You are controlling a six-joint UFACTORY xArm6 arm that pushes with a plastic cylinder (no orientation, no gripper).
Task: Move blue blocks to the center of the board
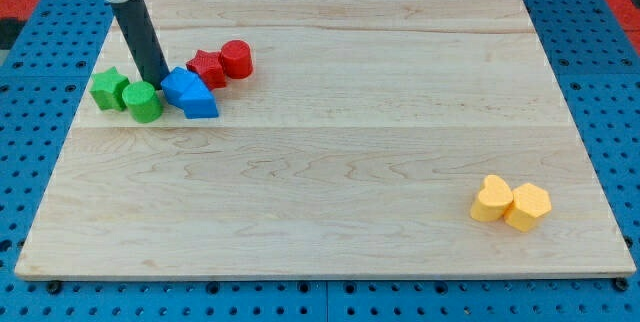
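Observation:
Two blue blocks sit together at the board's upper left: a blue cube-like block (180, 86) and a blue wedge-like block (200, 102), touching each other. My tip (158, 82) is at the end of the dark rod, just left of the blue cube-like block and right above the green cylinder (144, 102). It stands close against the blue block's left side.
A green star-shaped block (109, 89) lies left of the green cylinder. A red star-shaped block (208, 66) and a red cylinder (236, 58) sit just up and right of the blue blocks. Two yellow blocks (491, 199) (527, 207) lie at lower right. The wooden board (330, 162) rests on a blue pegboard.

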